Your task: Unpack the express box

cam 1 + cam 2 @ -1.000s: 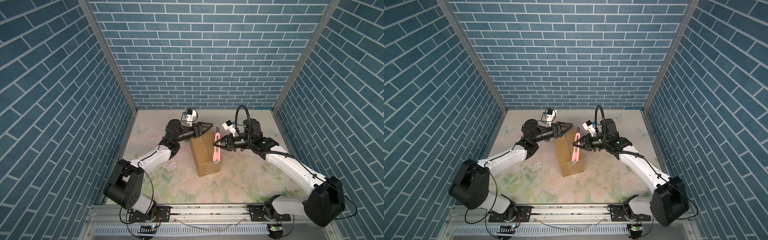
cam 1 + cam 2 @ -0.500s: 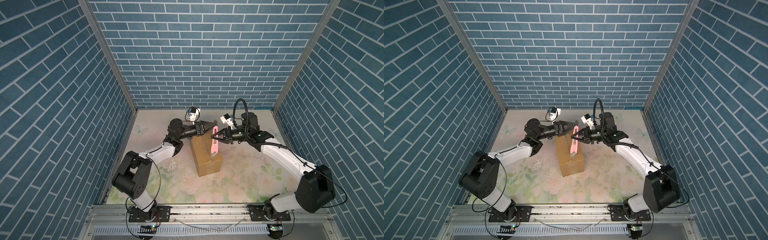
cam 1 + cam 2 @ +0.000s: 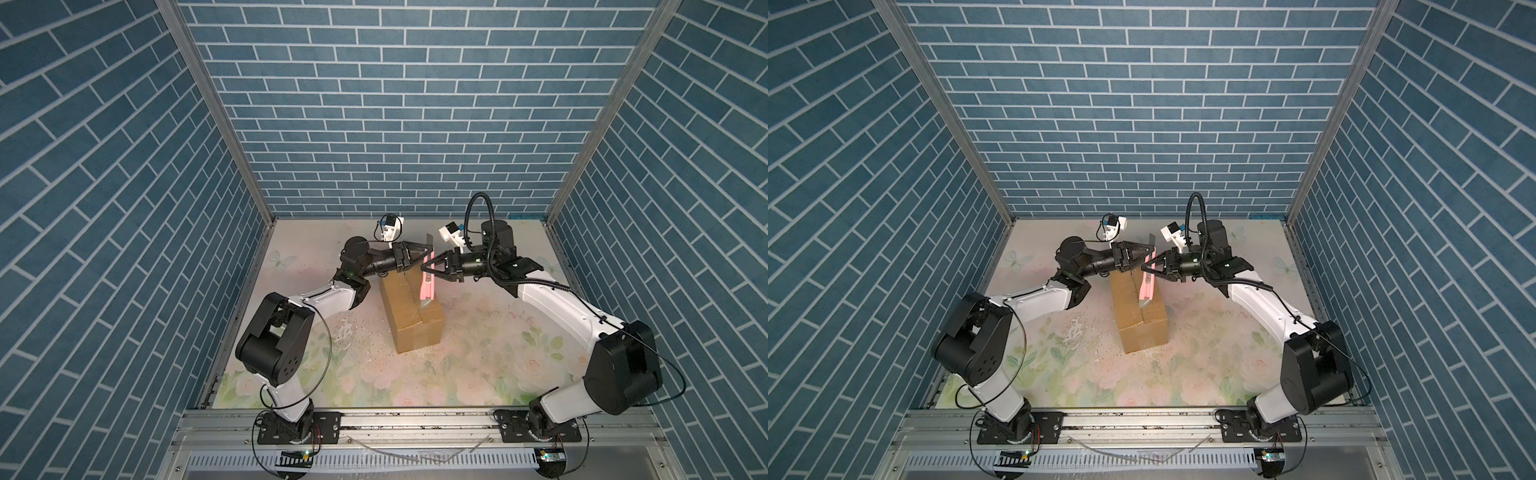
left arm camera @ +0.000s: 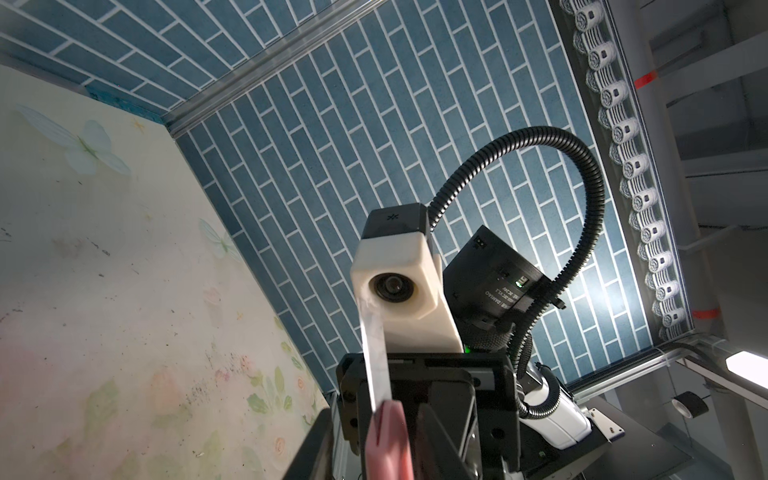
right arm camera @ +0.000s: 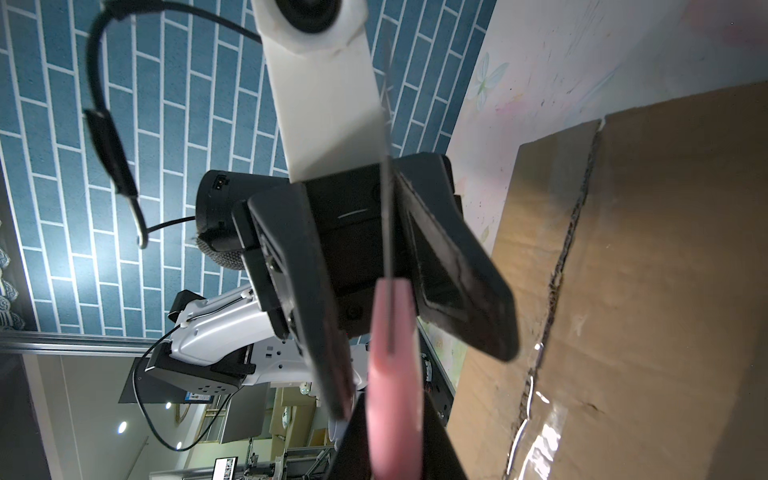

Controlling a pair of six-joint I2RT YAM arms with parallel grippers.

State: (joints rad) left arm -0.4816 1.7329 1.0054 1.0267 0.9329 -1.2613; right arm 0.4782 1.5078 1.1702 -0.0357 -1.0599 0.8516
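Observation:
The express box (image 3: 411,316) (image 3: 1138,320) stands mid-table, a brown carton with a rough lengthwise seam (image 5: 561,270). Above its far end my right gripper (image 3: 428,269) (image 3: 1148,269) (image 5: 392,457) is shut on a pink knife (image 3: 427,287) (image 3: 1147,287) (image 5: 392,374). The knife stands steeply, its thin blade (image 4: 376,365) pointing up. My left gripper (image 3: 428,250) (image 3: 1151,251) (image 4: 374,453) faces the right one. Its fingers (image 5: 299,291) straddle the knife's upper end with gaps on both sides, so it is open.
White scraps (image 3: 345,332) litter the floral mat (image 3: 478,365) left of the box. Blue brick walls (image 3: 395,124) close in the back and both sides. A metal rail (image 3: 415,419) runs along the front. Both arms meet over the box's far end.
My left gripper has moved right to the knife's upper end and its jaws have narrowed. The right gripper has shifted the knife slightly back and left.

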